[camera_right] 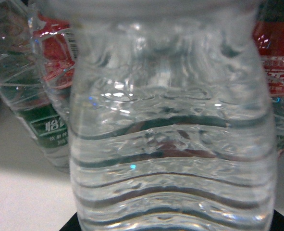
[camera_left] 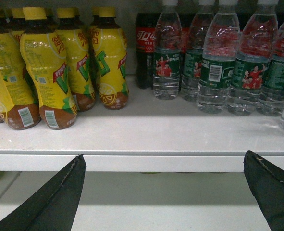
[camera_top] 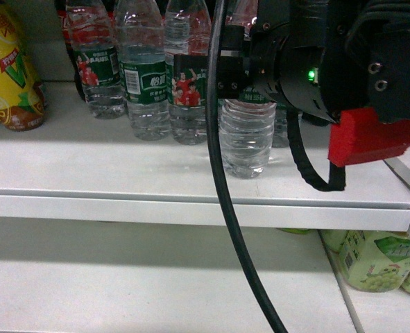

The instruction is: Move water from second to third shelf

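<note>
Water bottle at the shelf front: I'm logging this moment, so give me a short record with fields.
target: water bottle, upright near the shelf front edge
right end effector: at the bottle; fingers hidden, grip unclear
left end effector: open, empty, below the shelf edge
neighbours: other water bottles behind, yellow tea bottles to the left
lower shelf: green drink bottles

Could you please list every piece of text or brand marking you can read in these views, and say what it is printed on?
"V": large green letter on the yellow tea bottles.
White Chinese script on the cola bottle: a brand logo, too blurred to quote.
White characters on the water bottles' green labels: too blurred to read.
Barcodes and fine print: too small.
</note>
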